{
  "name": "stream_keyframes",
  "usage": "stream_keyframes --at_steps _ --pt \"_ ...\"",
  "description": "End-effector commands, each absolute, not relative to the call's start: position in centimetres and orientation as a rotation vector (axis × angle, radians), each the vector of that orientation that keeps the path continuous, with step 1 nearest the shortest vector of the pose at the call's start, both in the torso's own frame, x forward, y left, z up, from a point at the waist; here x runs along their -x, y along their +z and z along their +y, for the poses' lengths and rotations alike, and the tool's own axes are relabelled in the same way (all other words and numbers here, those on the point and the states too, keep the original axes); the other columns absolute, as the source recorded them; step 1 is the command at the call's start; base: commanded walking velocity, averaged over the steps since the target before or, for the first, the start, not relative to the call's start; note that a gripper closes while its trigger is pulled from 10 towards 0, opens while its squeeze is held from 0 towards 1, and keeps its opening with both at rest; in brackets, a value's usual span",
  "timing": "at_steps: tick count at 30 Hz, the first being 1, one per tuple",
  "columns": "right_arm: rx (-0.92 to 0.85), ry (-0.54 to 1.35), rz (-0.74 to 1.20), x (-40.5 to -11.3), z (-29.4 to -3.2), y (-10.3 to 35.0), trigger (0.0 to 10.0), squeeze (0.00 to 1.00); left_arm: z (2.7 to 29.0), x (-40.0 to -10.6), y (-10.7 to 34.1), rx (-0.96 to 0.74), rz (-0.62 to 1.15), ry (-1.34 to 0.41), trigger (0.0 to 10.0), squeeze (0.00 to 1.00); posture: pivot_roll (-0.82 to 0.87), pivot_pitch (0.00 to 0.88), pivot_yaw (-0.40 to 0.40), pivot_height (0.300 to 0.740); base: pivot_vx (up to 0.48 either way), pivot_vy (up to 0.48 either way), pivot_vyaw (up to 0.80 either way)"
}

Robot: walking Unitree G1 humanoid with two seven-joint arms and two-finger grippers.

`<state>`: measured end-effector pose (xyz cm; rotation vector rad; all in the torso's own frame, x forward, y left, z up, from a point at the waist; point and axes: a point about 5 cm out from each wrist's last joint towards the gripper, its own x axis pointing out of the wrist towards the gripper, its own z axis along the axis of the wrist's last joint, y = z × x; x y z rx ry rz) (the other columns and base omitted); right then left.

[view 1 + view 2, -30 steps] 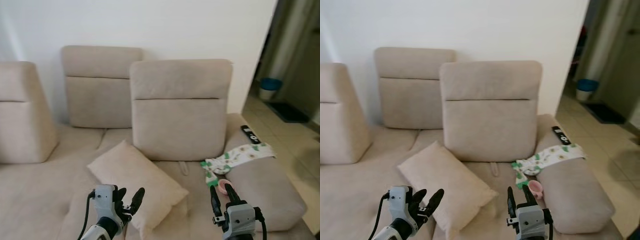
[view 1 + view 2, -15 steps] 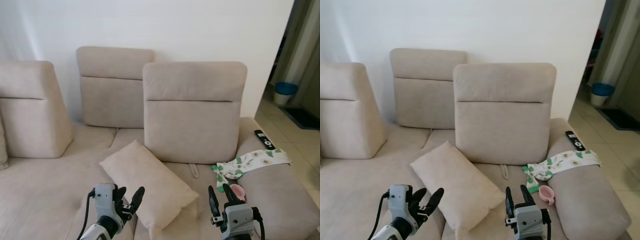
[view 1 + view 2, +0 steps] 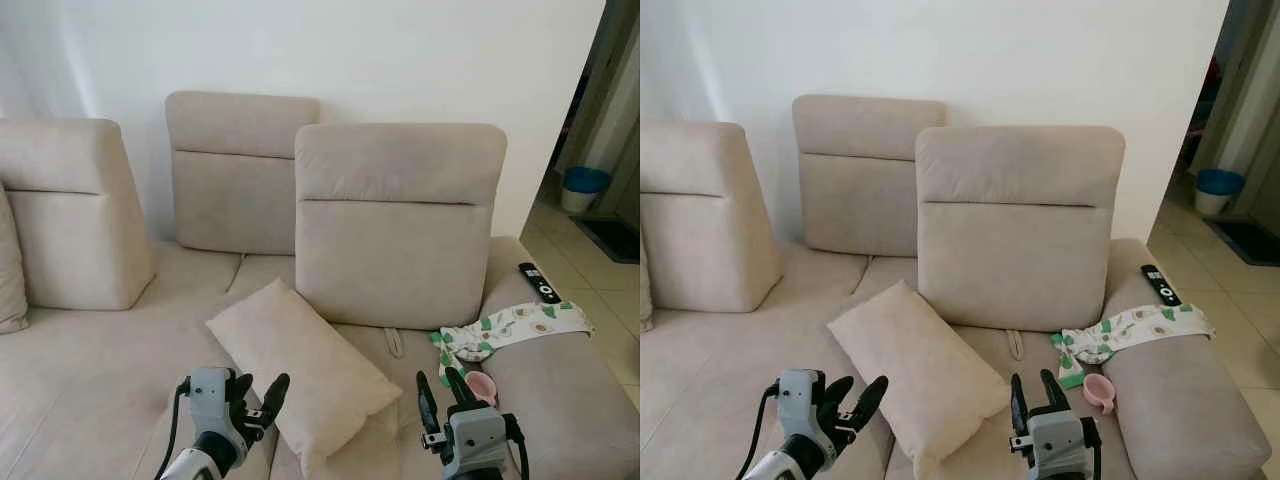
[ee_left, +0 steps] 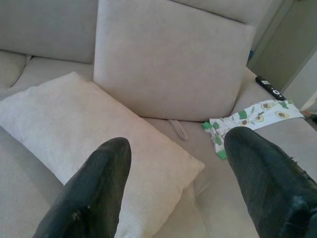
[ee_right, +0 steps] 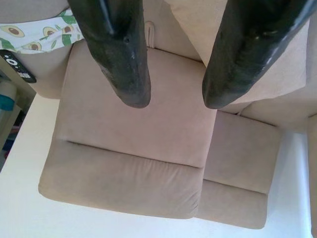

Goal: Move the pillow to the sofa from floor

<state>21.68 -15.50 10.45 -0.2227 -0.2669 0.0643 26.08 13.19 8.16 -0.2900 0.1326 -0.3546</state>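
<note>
Since the pillow (image 3: 300, 373) already lies on the sofa (image 3: 90, 360) seat, the task looks done.

It rests flat below the front back cushion (image 3: 398, 222), touching only the seat and that cushion's lower left corner — an avocado-print cloth (image 3: 510, 327), a remote (image 3: 538, 281) and a small pink cup (image 3: 481, 386) sit well apart. Left gripper (image 3: 255, 400) and right gripper (image 3: 440, 392) both hover with jaws spread wide — each empty, just short of the pillow.

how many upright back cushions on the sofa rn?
3. One beige upright back cushion stands nearest, in the middle; a second sits behind it to the left against the wall; a third stands at far left. More may lie outside the frame.
</note>
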Motion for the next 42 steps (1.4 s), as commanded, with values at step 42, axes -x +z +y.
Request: stream_keyframes --at_steps 42 --pt "0.231 0.049 -0.265 -22.19 -15.64 10.29 10.0 0.00 13.15 -26.45 7.72 0.276 0.145 -0.353 10.0 0.00 0.09 0.000 0.048 0.740 -0.217 0.000 0.00"
